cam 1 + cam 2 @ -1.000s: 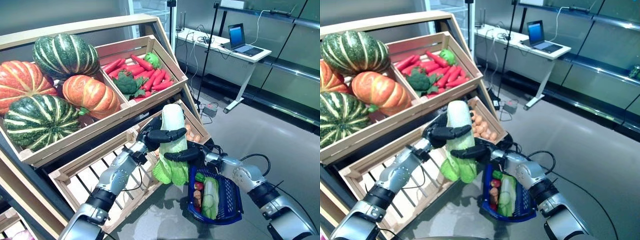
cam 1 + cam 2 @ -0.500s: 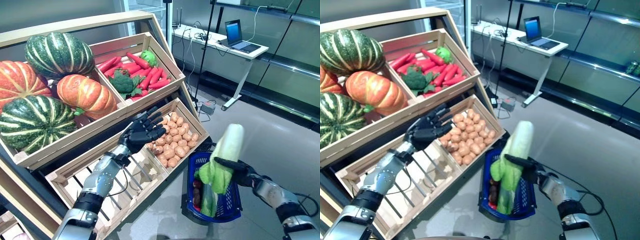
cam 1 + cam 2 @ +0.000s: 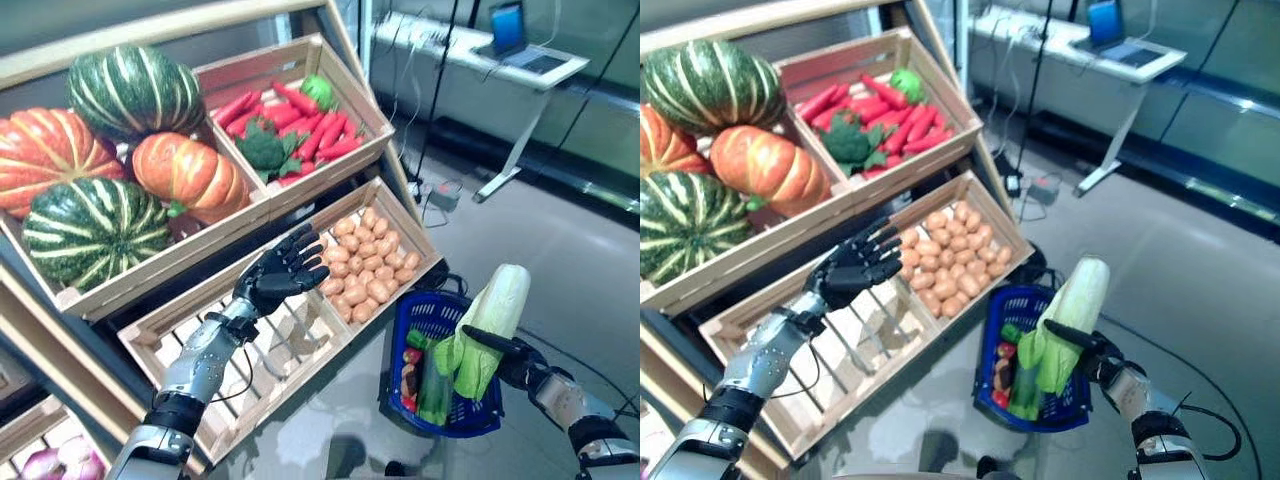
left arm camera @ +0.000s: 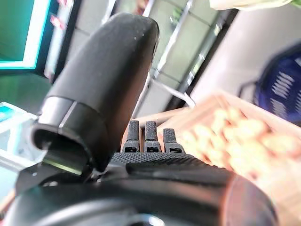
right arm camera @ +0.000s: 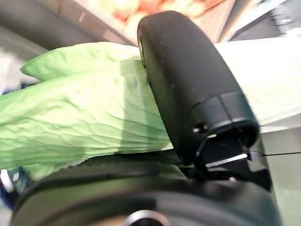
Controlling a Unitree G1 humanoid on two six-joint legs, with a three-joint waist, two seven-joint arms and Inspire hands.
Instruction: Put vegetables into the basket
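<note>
Since half a second ago: cabbage (image 3: 487, 329) now lowered a little nearer the blue basket (image 3: 435, 311).

Head views: right hand (image 3: 514, 359) gripping the cabbage, leafy end hanging over the basket rim; left hand (image 3: 277, 277) hovering spread and empty by the potato crate (image 3: 372, 268).
Left wrist view: fingers (image 4: 146, 136) extending straight.
Right wrist view: thumb (image 5: 188, 84) clamping across green leaves.

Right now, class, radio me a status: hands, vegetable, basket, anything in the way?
Right hand shut on cabbage, above the blue basket. Left hand open over the potato crate. Nothing blocking the basket.
</note>
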